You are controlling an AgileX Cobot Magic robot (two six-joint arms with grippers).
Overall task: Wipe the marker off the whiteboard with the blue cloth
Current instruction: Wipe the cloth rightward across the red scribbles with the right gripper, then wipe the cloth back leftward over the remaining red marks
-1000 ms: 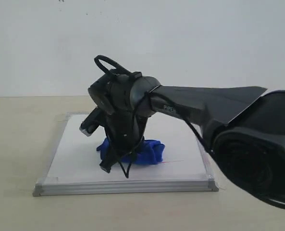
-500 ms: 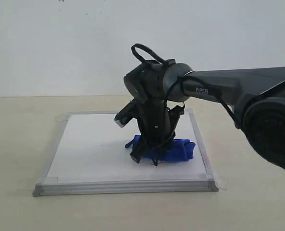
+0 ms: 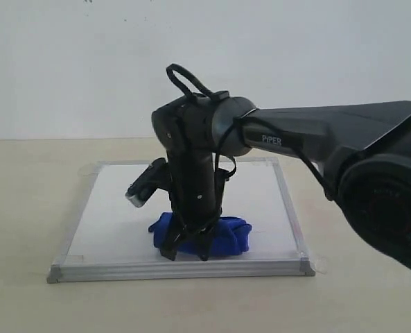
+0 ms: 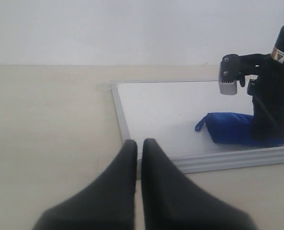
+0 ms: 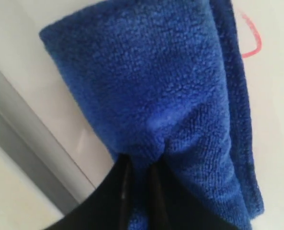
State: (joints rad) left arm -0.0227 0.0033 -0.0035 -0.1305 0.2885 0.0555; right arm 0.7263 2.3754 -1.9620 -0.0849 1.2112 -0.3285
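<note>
The whiteboard (image 3: 115,215) lies flat on the tan table. My right gripper (image 3: 186,251) points down near the board's front edge, shut on the blue cloth (image 3: 229,237), which is pressed on the board. In the right wrist view the blue cloth (image 5: 156,91) bulges out from between the fingertips (image 5: 124,179), and a short red marker (image 5: 253,40) curl shows beside it on the whiteboard (image 5: 46,100). No marker shows in the exterior view. My left gripper (image 4: 138,143) is shut and holds nothing, hovering off the whiteboard's (image 4: 165,110) corner, with the blue cloth (image 4: 232,128) far from it.
The tan table (image 3: 25,208) surrounds the board on all sides. A white wall (image 3: 87,62) stands behind. The right arm (image 3: 309,132) stretches in from the right above the board. The board's metal frame (image 3: 184,269) runs along the front.
The right gripper dragged the cloth to the right across the board, then back left and nearer the front edge. The faint red line seen by the cloth a second ago no longer shows.
</note>
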